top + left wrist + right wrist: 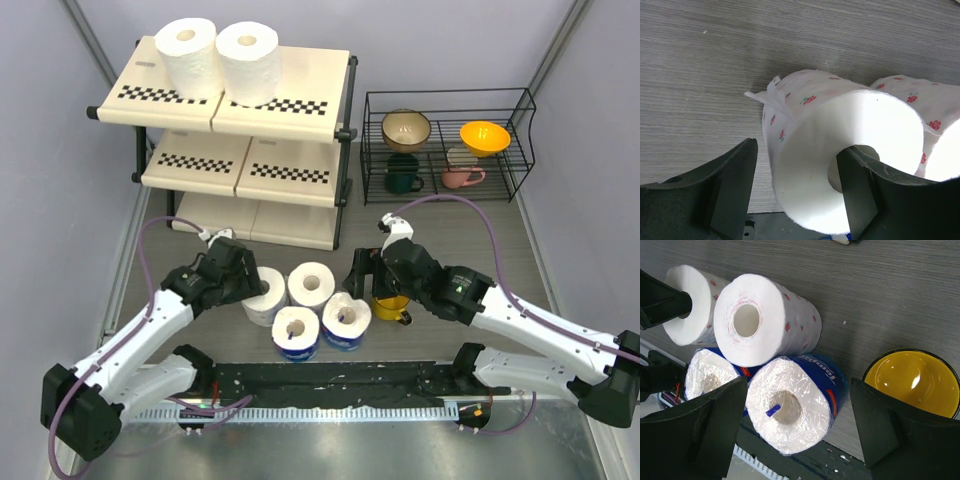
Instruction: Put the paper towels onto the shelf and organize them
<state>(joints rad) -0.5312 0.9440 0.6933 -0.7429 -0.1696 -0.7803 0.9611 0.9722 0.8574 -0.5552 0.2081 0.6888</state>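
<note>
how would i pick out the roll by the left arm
In front of the checkered shelf, four rolls cluster on the table. It is the leftmost roll: bare, not blue-wrapped, with the left end effector's finger in its core.

Grey wood-grain tabletop (460, 245); pale lavender walls (450, 40)

The table (715, 75) has a matt grey wood-grain surface. The boards of the shelf (310, 75) look like smooth cream plastic on black tube. In front of the shelf, the bare rolls (765, 320) are soft, dimpled paper printed with small red flowers. The wrapped rolls (795, 410) wear glossy, crinkled film with blue print, and the yellow mug (912, 382) shines like glaze. Right of the shelf, the wire rack (450, 93) is thin black metal.
</note>
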